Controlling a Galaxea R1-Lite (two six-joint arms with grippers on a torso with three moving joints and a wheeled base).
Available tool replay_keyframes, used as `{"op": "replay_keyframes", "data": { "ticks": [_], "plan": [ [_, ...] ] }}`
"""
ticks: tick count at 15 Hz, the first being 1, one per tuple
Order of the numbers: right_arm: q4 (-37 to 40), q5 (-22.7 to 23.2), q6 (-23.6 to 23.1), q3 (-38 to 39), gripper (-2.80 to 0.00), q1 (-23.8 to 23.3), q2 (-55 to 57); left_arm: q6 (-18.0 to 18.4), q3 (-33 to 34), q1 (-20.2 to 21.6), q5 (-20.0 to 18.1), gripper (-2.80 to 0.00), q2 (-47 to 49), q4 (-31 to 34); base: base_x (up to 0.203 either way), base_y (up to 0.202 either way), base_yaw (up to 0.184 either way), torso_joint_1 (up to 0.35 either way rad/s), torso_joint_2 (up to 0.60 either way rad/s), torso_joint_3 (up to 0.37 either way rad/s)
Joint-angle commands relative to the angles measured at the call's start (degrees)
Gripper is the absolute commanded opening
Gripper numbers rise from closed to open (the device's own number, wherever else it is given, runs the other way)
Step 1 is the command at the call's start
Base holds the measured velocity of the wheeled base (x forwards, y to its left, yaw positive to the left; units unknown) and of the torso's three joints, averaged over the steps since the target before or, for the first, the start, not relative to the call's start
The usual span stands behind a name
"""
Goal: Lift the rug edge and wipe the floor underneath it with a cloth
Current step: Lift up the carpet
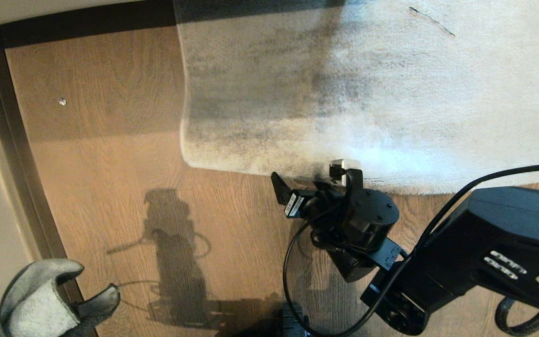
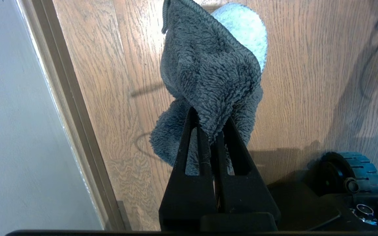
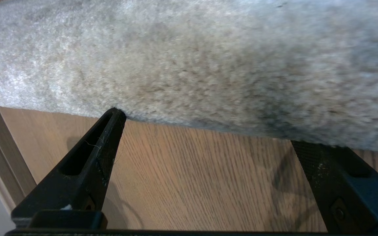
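**Right claw at the rug edge, lift not yet made**

The right claw stands wide at the rug edge, which lies flat on the floor. Next: pinch and raise it. The left claw grips the cloth aside.

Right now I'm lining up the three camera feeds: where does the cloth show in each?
Head view: the cloth sits at the bottom left corner, beside the skirting.
Left wrist view: centre, pinched by the left gripper.
Right wrist view: not in it.
Shared landmark: the wood floor.
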Motion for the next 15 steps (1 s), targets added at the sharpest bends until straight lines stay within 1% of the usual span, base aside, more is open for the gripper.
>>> {"op": "replay_keyframes", "data": {
  "ticks": [1,5,11,14,15],
  "plan": [
    [-2.59,-0.15,0.44,0.29,0.0,-0.27,-0.92,-0.01,0.0,0.0,0.0,-2.8,-0.02,-0.04,0.0,0.0,0.0,0.0,0.0,0.0],
    [-2.59,-0.47,2.32,1.92,0.0,-0.27,-1.2,-0.01,0.0,0.0,0.0,-2.8,-0.02,-0.04,0.0,0.0,0.0,0.0,0.0,0.0],
    [-2.59,-0.7,10.71,3.98,0.0,0.34,-2.96,-0.01,0.0,0.0,0.0,-2.8,-0.02,-0.04,0.0,0.0,0.0,0.0,0.0,0.0],
    [-2.59,-0.73,14.93,3.27,0.0,3.16,-3.67,-0.01,0.0,0.0,0.0,-2.8,-0.02,0.0,0.0,0.0,0.0,0.0,0.0,0.0],
    [-2.59,-0.72,15.39,2.41,0.0,3.79,-4.05,-0.01,0.0,0.0,0.0,-2.8,-0.02,-0.04,0.0,0.0,0.0,0.0,0.0,0.0]
  ]
}}
